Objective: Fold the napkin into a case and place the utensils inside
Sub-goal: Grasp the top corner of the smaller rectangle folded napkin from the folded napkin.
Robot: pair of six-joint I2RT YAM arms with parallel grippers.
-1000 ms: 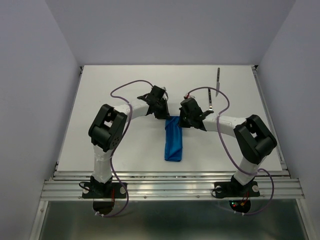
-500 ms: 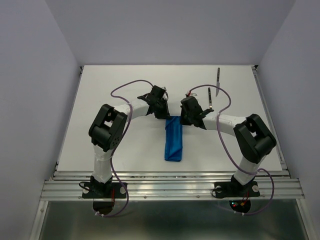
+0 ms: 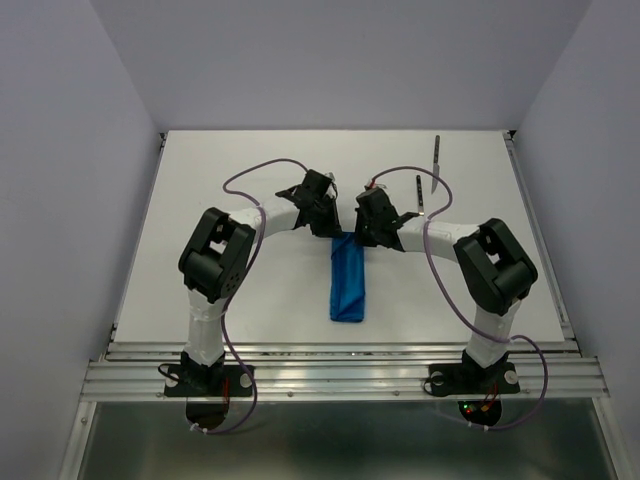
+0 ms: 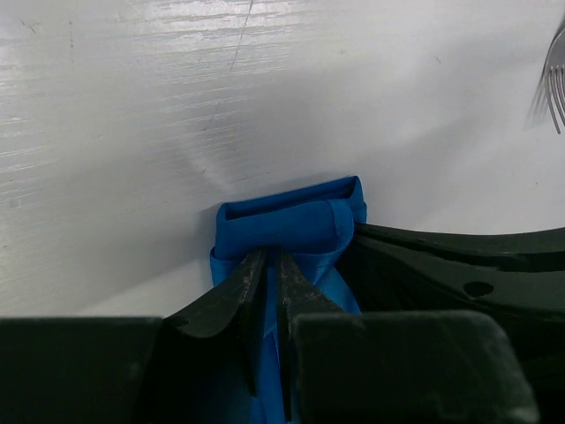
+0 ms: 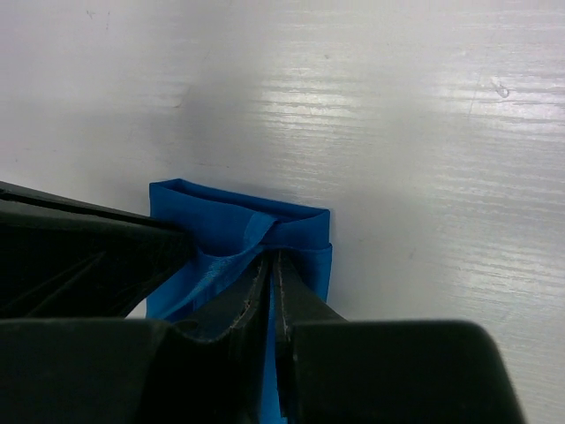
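Note:
The blue napkin (image 3: pixel 348 279) lies mid-table as a narrow folded strip, its far end under both grippers. My left gripper (image 3: pixel 327 228) is shut on the napkin's far left edge (image 4: pixel 287 221). My right gripper (image 3: pixel 364 234) is shut on its far right edge (image 5: pixel 238 231). Both wrist views show the far end held open like a pouch mouth. The fork (image 3: pixel 420 196) and the knife (image 3: pixel 435 162) lie on the table to the far right, apart from the cloth. The fork's tines show at the right edge of the left wrist view (image 4: pixel 552 84).
The white table (image 3: pixel 220 290) has raised rails along its left and right sides and a metal rail along the near edge. Grey walls enclose the back and sides. Purple cables loop over both arms.
My right gripper and forearm have shifted left and slightly away, toward the left gripper, and the napkin's far end moved with it. The left gripper has stayed in place.

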